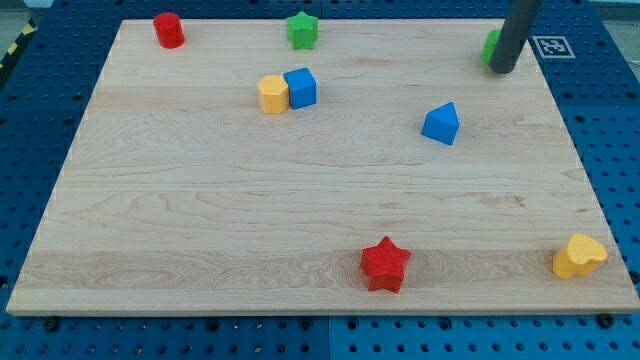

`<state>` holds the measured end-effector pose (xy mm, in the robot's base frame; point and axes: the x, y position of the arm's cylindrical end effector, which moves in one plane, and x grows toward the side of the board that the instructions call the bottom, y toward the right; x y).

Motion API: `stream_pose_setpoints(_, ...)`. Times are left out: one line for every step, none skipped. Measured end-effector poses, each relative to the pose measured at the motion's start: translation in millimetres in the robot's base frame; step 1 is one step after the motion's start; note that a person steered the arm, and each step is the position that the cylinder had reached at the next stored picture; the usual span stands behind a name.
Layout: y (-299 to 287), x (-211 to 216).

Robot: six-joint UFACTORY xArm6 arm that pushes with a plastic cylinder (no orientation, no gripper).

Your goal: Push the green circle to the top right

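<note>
So the green circle block point(490, 47) is already way up near the top right corner of the pale wooden tabletop point(300, 200), mostly hidden behind the dark rod, only a sliver of green peeking out on the rod's left side. Looks like the job is basically at the finishing stage, judging from where it sits.

To do this last bit well, the arm would want to keep the push short and gentle, since the block is near the tabletop's top edge and a hard shove could send it off. Better to stay behind it on the lower left and nudge toward the corner, but right now the rod seems to be on the block's right, so it may need to come around.

As for the tool: there's no jaw thing to be wide or narrow here, it's just a straight rod and it holds nothing. The tip point(503, 71) sits right against the green circle block, looks like touching, hard to be sure.

The rest is well apart: green star block point(302, 30), red cylinder block point(168, 30), blue triangular block point(441, 124)
</note>
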<state>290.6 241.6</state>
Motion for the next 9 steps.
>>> stream_pose_setpoints(0, -10)
stream_pose_setpoints(0, -10)
stream_pose_setpoints(-2, -11)
stream_pose_setpoints(-6, -16)
stream_pose_setpoints(-10, -20)
stream_pose_setpoints(-10, -32)
stream_pose_setpoints(-10, -43)
stream_pose_setpoints(-16, -29)
stream_pose_setpoints(-35, 7)
